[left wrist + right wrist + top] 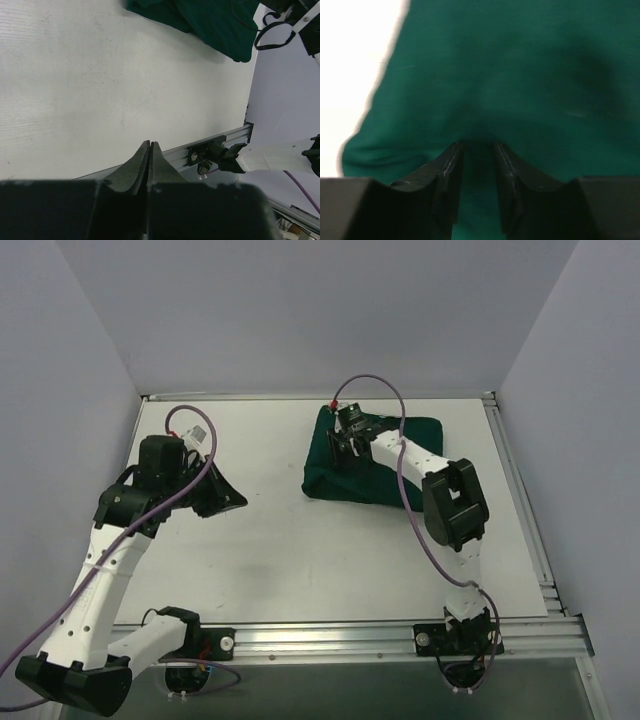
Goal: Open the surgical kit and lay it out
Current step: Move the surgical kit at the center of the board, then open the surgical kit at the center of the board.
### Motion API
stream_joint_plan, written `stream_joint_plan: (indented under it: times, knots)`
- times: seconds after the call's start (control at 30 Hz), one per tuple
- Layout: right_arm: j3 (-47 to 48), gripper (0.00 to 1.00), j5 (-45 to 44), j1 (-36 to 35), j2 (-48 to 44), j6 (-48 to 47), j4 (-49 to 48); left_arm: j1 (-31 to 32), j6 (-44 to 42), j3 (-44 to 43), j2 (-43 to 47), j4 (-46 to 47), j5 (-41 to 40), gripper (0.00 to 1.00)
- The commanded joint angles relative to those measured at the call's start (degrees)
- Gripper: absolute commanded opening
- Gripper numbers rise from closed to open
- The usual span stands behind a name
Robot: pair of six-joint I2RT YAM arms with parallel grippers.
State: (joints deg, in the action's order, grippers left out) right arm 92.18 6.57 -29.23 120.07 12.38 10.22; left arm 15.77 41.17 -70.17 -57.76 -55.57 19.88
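While left gripper (150, 150) hangs over table (75, 75), fingers together, right gripper (477, 147) sits open just over drape (325, 478); bundle lies closed, far right of table.

**Where my three cameras sit**

My top camera looks down from behind my bases over the whole counter (300, 560). The left wrist view skims low across it toward the green drape (215, 20). The right wrist view sits close against that same drape.
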Motion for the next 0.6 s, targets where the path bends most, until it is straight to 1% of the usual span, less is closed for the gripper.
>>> stream_joint_plan:
  times: [0.0, 0.03, 0.07, 0.1, 0.13, 0.17, 0.2, 0.23, 0.27, 0.3, 0.33, 0.37, 0.43, 0.47, 0.5, 0.57]
  knots:
    - [5.7, 0.33, -2.4, 6.7, -6.2, 0.4, 13.7, -0.1, -2.6, -6.8, -3.8, -6.6, 0.7, 0.03]
    - [5.9, 0.4, -3.2, 7.6, -9.1, 2.8, 15.6, 0.0, -3.1, -8.1, -5.3, -8.7, 0.2, 0.07]
    - [5.6, 0.53, -4.4, 8.3, -11.0, 4.0, 16.2, 0.0, -4.0, -10.3, -5.9, -9.4, 0.0, 0.11]
    - [4.7, 0.59, -4.8, 9.1, -13.1, 5.4, 16.6, 0.1, -4.5, -10.9, -6.3, -9.6, 0.2, 0.15]
    - [1.5, 0.65, -5.3, 10.8, -17.6, 8.0, 17.0, 0.1, -5.2, -11.5, -7.2, -9.9, 0.9, 0.22]
    - [-0.6, 0.73, -6.1, 11.7, -19.9, 9.1, 17.3, 0.3, -6.6, -12.0, -7.8, -10.1, 1.2, 0.24]
    - [-2.9, 0.75, -5.8, 12.9, -22.3, 10.1, 17.4, 0.5, -7.6, -12.2, -8.5, -10.5, 1.6, 0.25]
    - [-8.3, 0.77, -5.0, 16.3, -26.7, 11.2, 17.1, 0.7, -8.6, -12.4, -10.2, -10.8, 1.9, 0.27]
    - [-11.1, 0.77, -3.8, 18.6, -28.7, 13.2, 16.9, 1.1, -9.3, -12.4, -10.9, -11.0, 1.0, 0.31]
    - [-14.0, 0.78, 0.6, 21.0, -30.9, 14.2, 16.6, 1.9, -10.0, -12.7, -11.7, -11.7, 0.3, 0.32]
    - [-19.4, 0.78, 2.9, 26.8, -34.9, 14.9, 15.8, 2.0, -10.2, -12.9, -12.9, -11.8, 0.0, 0.33]
    - [-21.5, 0.82, 4.7, 29.0, -36.6, 15.6, 15.8, 2.0, -9.7, -13.1, -13.3, -12.1, -1.0, 0.33]
    - [-24.5, 0.85, 6.7, 34.0, -40.8, 15.8, 17.0, 2.1, -8.1, -12.1, -13.3, -10.1, -1.6, 0.35]
    - [-27.6, 0.86, 7.7, 36.9, -41.8, 15.7, 16.9, 2.1, -7.4, -11.4, -13.2, -8.7, -0.8, 0.37]
    - [-28.7, 0.85, 8.5, 37.7, -42.4, 15.7, 16.8, 2.0, -7.8, -11.1, -13.3, -7.4, 0.7, 0.38]
    - [-30.4, 0.85, 8.8, 38.6, -42.6, 16.2, 18.3, 1.8, -10.5, -13.4, -15.1, -9.2, 0.3, 0.38]
